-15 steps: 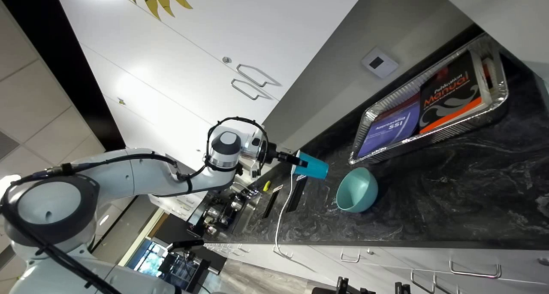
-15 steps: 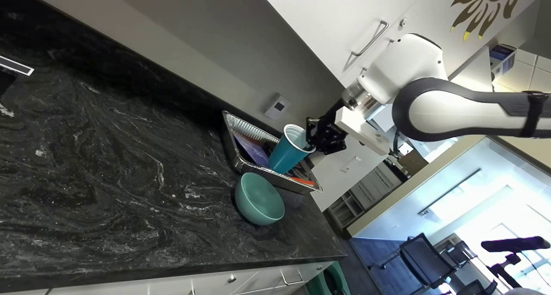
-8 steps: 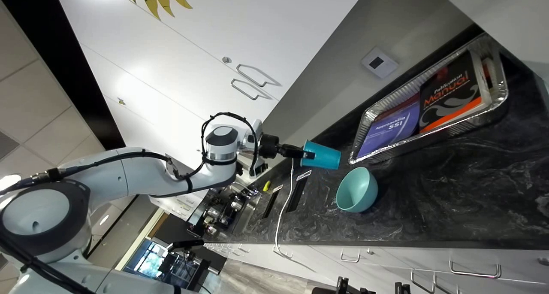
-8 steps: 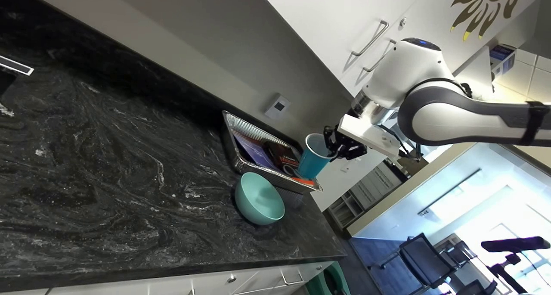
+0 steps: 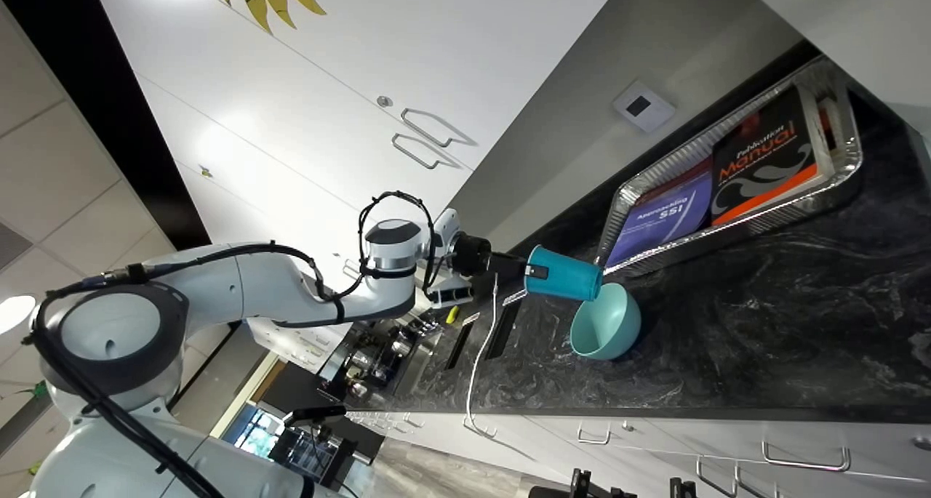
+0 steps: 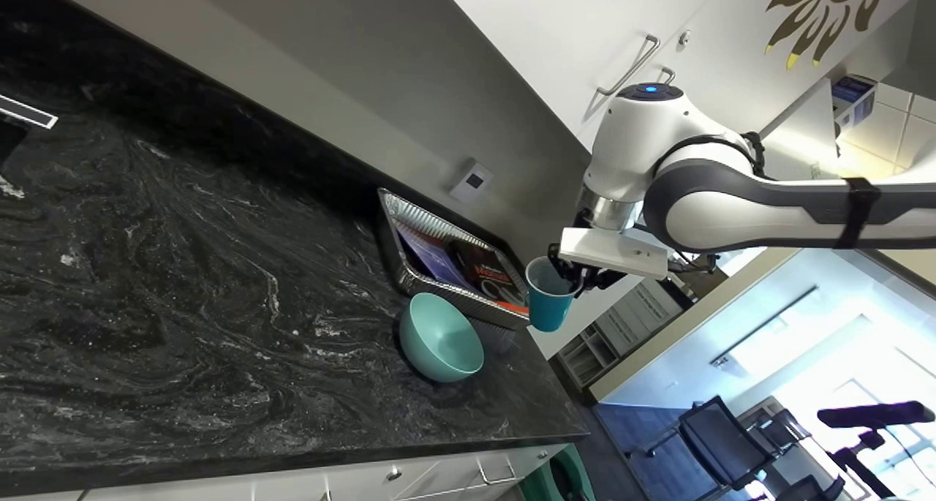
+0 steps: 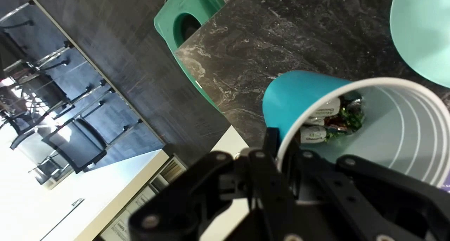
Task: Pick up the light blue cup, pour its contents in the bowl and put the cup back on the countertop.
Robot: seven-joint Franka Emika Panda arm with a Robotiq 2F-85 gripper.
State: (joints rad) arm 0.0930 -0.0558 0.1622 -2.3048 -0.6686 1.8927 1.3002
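The light blue cup (image 5: 567,275) is held by the fingers (image 7: 271,142) of the gripper (image 7: 282,148), which pinch its side at the pale rim: 1 finger lies inside the mouth, 1 lies against the outer side. The mouth is at the fingertips and the base points away from them, clear of the countertop (image 6: 219,340). Its exact tilt I cannot tell. Deep in the cup, away from the fingers, lie wrapped sweets (image 7: 335,123); at least 2 carry white labels, and shiny green and reddish wrappers show among them. Some are hidden, so I cannot give a full count.

There is 1 cup in the fingers and 1 bowl (image 5: 606,322) on the countertop. The bowl stands mouth up, past the cup's base as seen from the fingers, near the cup but apart from it.

Also past the cup from the fingers, just beside the bowl, is 1 foil tray (image 5: 727,238) with at least 2 books in it: 1 purple book (image 5: 665,222) and 1 black book (image 5: 764,160). Behind the tray, up and right of the fingers in an exterior view, is 1 white wall unit (image 5: 644,105). In the wrist view 1 green bin (image 7: 190,5) stands beyond the countertop's edge, up and left of the fingers.
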